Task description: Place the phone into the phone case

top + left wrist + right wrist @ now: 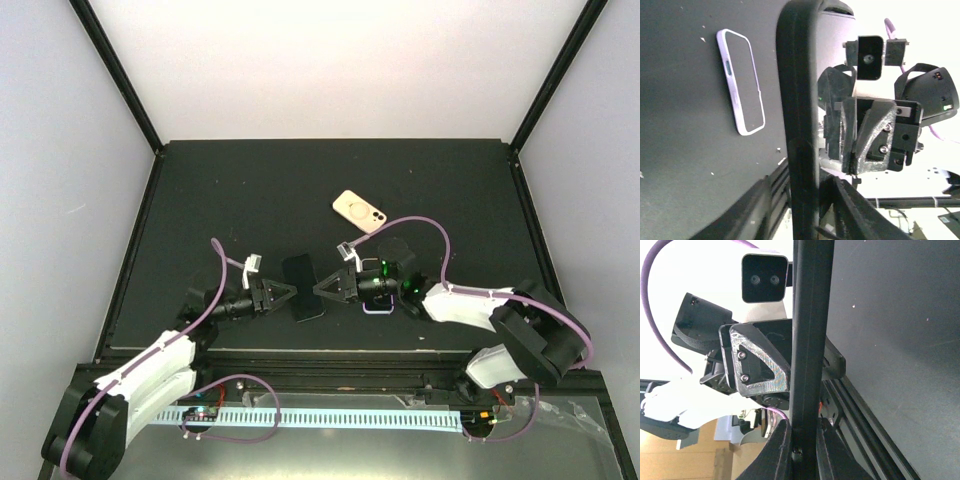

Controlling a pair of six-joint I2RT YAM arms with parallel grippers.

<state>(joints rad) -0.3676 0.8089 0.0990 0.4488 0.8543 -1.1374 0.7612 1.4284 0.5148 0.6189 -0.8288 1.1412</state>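
A black phone (303, 287) hangs above the table's near middle between my two grippers. In both wrist views it shows edge-on as a dark bar (800, 125) (810, 340). My right gripper (318, 290) (805, 452) is shut on it, with a finger pressed against each face. My left gripper (290, 295) (802, 210) straddles the phone's other end, and a thin gap shows on each side of it. A lilac-rimmed phone case (740, 82) lies flat on the table, partly hidden under my right arm in the top view (378, 308).
A beige case or phone back (358, 210) with a ring and a camera cutout lies further back on the black table (250, 190). The table's near rail (875, 415) runs close below the grippers. White walls enclose the sides and back.
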